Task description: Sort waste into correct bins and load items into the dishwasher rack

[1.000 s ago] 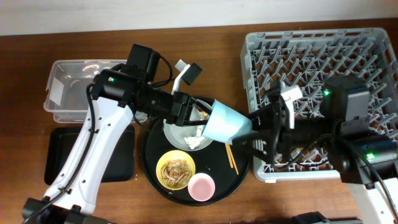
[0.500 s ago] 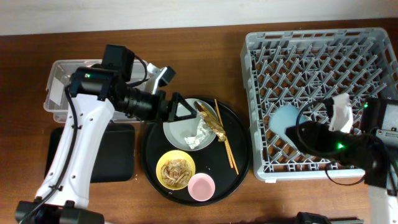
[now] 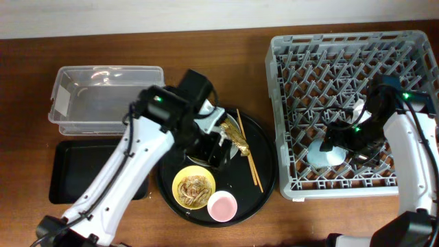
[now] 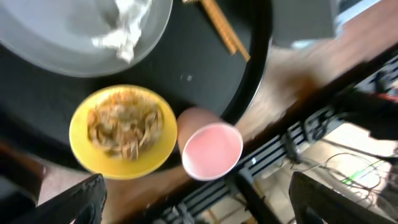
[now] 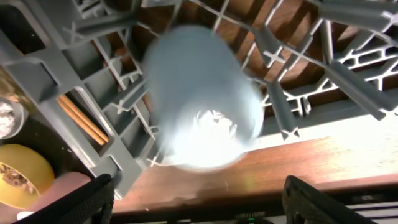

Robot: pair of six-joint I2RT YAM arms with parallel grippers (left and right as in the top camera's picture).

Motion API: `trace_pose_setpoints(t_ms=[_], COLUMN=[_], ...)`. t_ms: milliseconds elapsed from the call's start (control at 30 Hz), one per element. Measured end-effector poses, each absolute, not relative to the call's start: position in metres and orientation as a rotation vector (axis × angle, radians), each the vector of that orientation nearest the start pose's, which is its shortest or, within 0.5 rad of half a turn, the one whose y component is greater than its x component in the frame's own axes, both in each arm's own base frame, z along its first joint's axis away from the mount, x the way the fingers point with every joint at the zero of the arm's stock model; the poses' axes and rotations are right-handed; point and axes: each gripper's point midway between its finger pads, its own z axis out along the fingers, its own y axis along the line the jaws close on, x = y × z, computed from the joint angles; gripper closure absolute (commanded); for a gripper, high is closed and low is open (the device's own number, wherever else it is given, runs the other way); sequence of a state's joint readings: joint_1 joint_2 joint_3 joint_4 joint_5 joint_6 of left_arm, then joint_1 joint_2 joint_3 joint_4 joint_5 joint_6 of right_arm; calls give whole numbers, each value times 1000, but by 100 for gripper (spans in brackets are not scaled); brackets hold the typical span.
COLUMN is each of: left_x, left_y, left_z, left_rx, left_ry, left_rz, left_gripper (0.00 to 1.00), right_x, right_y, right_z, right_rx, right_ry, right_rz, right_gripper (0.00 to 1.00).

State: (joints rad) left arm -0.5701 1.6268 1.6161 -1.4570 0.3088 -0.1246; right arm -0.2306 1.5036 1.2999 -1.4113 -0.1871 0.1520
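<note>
Left claw (image 4: 198,199) and right claw (image 5: 200,199) gape empty. Retreating carelessly, the right could topple the loose blue cup (image 5: 202,99).

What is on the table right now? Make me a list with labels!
In rack: small blue cup inside the large light-grey plastic dishwasher rack
On round black tray: grey round plate with crumpled white tissue, gold foil wrapper, small yellow bowl of brown noodle scraps, small pink cup, thin wooden chopsticks
Bins: clear rectangular plastic tub, shallow black rectangular tray
Left fingers: open, over bowl and pink cup
Right fingers: open, over blue cup
</note>
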Motion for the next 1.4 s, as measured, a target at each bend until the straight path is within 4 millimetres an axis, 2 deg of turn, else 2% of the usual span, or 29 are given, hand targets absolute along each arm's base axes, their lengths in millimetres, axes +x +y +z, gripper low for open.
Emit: trace_pose_setpoints(t_ms=[33, 67, 133, 200, 267, 400, 500, 567, 600, 700, 800, 833, 867, 900, 933, 967, 1000, 1033, 1067, 1133, 1167, 1233, 1367, 1400], left_x=[222, 217, 205, 195, 165, 146, 142, 142, 142, 142, 138, 149, 156, 170, 181, 199, 207, 222, 226, 229, 226, 221, 215, 212], left_y=[-208, -209, -216, -218, -215, -203, -198, -197, -197, -195, -197, -210, -218, -227, -230, -228, -224, -217, -214, -214, -219, -229, -235, -236], left_z=[196, 195, 192, 181, 146, 102, 73, 58, 53, 50, 74, 109, 132, 171, 198, 236, 258, 296, 306, 323, 330, 336, 345, 349], left_rx=[720, 728, 772, 789, 851, 795, 749, 727, 716, 656, 635, 630, 623, 588, 555, 501, 475, 449, 450, 515, 576, 654, 719, 735], left_ry=[3047, 3059, 3071, 3102, 3192, 3286, 3297, 3287, 3285, 3299, 3327, 3243, 3174, 3050, 2960, 2819, 2740, 2576, 2527, 2422, 2365, 2302, 2226, 2199], left_rz=[-473, -441, -404, -362, -271, -184, -174, -179, -179, -160, -178, -285, -376, -518, -622, -756, -823, -1029, -1113, -1343, -1481, -1636, -1754, -1784], left_gripper=[11, 16, 23, 35, 37, 43, 70, 96, 100, 99, 100, 100, 100, 100, 100, 100, 100, 100, 100, 100, 100, 100, 100, 100], right_x=[244, 241, 231, 212, 199, 188, 189, 189, 189, 189, 190, 190, 190, 190, 189, 187, 185, 180, 180, 173, 174, 181, 191, 195], right_y=[-21, -16, -4, 6, 11, 14, 14, 14, 14, 14, 15, 16, 25, 37, 55, 67, 83, 100, 108, 140, 156, 179, 209, 212], right_z=[149, 161, 203, 238, 256, 261, 259, 259, 259, 259, 259, 260, 263, 268, 276, 284, 294, 305, 309, 323, 332, 347, 363, 363], right_rx=[587, 551, 462, 386, 345, 332, 336, 337, 337, 337, 335, 331, 256, 164, 47, -26, -121, -228, -287, -524, -642, -776, -881, -881], right_ry=[3085, 3037, 2860, 2709, 2626, 2605, 2615, 2618, 2618, 2619, 2614, 2612, 2602, 2581, 2539, 2497, 2440, 2379, 2349, 2249, 2176, 2049, 1935, 1932], right_rz=[324, 356, 404, 410, 407, 406, 412, 412, 413, 413, 416, 426, 484, 569, 688, 781, 886, 992, 1028, 1138, 1187, 1246, 1350, 1361], right_gripper=[11, 5, 1, 0, 1, 1, 1, 1, 1, 1, 1, 1, 1, 0, 0, 0, 0, 0, 0, 0, 0, 0, 1, 6])
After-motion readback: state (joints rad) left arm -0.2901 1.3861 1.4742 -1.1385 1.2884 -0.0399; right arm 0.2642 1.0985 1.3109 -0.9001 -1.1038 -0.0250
